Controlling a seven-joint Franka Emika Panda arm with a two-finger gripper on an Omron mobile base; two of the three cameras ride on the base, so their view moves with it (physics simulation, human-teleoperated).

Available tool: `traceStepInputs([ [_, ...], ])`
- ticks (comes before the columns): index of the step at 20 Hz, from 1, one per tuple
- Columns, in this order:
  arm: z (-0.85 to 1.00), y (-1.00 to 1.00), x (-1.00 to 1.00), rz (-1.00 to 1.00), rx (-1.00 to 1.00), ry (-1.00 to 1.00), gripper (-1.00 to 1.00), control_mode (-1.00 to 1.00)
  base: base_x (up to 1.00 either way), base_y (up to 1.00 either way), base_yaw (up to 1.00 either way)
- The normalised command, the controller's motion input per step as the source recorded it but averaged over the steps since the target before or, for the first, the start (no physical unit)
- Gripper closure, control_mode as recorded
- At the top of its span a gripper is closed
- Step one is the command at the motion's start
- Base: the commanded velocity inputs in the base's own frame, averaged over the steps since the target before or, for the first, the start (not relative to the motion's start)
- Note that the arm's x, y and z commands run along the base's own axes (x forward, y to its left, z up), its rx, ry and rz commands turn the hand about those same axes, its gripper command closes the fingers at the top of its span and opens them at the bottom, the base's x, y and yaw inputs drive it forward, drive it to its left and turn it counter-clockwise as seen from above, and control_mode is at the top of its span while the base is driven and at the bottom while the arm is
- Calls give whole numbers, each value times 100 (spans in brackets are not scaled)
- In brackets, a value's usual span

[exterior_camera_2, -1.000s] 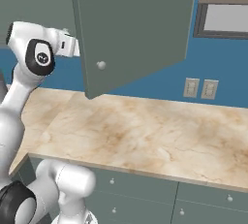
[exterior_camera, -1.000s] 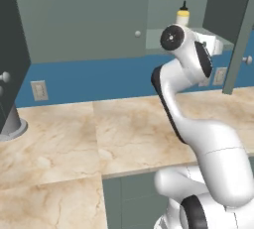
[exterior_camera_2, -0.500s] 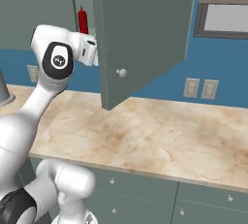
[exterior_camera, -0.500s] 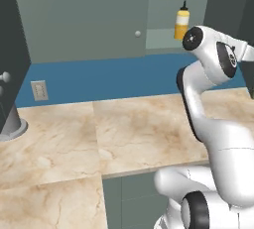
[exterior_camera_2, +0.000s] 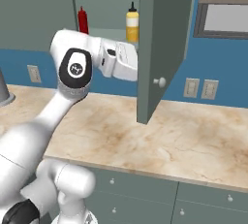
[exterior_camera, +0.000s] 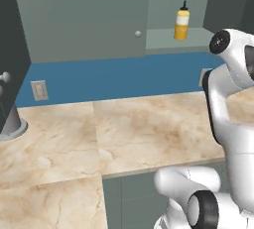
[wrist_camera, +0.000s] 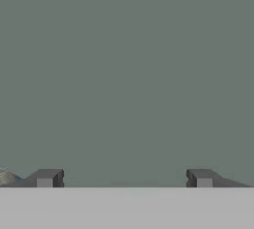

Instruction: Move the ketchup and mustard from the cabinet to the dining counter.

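The cabinet (exterior_camera: 84, 20) has its left door shut and its right door (exterior_camera_2: 164, 34) swung out towards me. On its shelf (exterior_camera: 168, 38) stands the yellow mustard (exterior_camera: 181, 24) (exterior_camera_2: 131, 24), and left of it the red ketchup (exterior_camera_2: 83, 20). My hand (exterior_camera_2: 121, 62) is against the inner face of the open door, below and in front of the two bottles. In the hand view my gripper (wrist_camera: 124, 178) is open, its fingertips (wrist_camera: 48, 178) wide apart, nothing between them, facing the flat grey-green door panel. The dining counter is out of view.
A marble worktop (exterior_camera: 144, 124) runs under the cabinet against a blue wall with sockets (exterior_camera_2: 201, 88). A grey metal object (exterior_camera: 10, 124) stands at the far left. Another dark door with a knob (exterior_camera: 5, 77) juts in at the left edge.
My arm has swung to the right and pushed the right cabinet door further open. The ketchup and mustard have come into sight in the right base view.
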Motion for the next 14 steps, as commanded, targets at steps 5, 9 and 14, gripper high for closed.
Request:
traceStepInputs([
  [5, 2, 76, -73, 30, 6, 0, -100, -100, 0, 0, 0],
  [9, 0, 100, -26, 56, 5, 17, -100, -100, 0, 0, 0],
  [14, 13, 100, 0, 63, 4, 30, -100, -100, 0, 0, 0],
])
